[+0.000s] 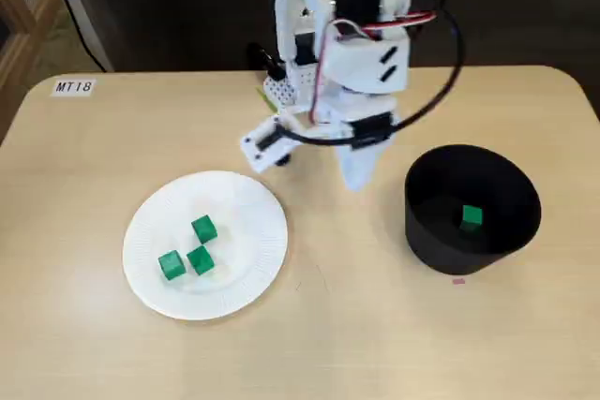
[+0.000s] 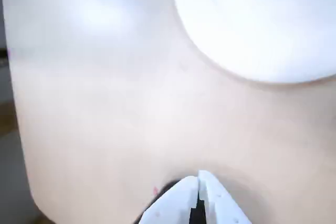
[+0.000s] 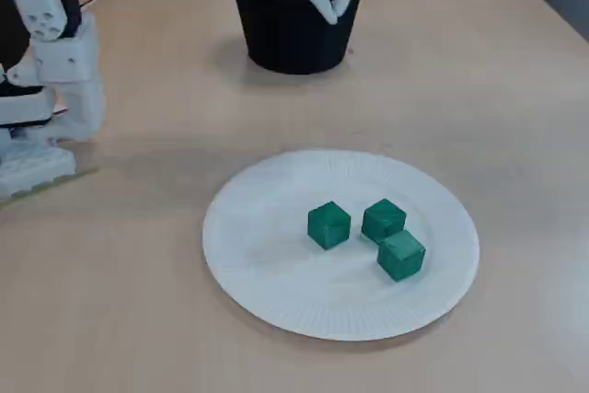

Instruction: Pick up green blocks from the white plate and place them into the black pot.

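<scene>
Three green blocks lie close together on the white plate, seen also as green blocks on the white plate in the other fixed view. A fourth green block rests inside the black pot. My gripper hangs above the table between plate and pot, its tips pointing down. In the wrist view the gripper is shut with nothing held, and the white plate fills the top right. The black pot stands behind the gripper.
The arm's white base stands at the left of a fixed view. A label reading MT18 is stuck at the table's far left corner. A small pink mark sits by the pot.
</scene>
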{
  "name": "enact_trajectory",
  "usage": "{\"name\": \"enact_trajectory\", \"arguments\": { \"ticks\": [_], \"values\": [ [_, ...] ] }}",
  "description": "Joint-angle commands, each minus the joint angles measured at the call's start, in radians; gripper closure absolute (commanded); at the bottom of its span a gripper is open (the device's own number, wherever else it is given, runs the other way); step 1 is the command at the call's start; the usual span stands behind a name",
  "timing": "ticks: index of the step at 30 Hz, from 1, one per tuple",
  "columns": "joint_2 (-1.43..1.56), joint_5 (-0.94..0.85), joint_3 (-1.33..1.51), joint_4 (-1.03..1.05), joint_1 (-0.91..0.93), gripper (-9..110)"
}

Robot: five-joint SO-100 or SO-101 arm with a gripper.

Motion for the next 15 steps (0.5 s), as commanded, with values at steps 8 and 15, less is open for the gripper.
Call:
{"name": "enact_trajectory", "arguments": {
  "ticks": [8, 15],
  "values": [
    [-0.092, -0.322, -0.061, 0.021, 0.350, 104],
    [-0.341, -0.528, -0.368, 0.169, 0.387, 104]
  ]
}}
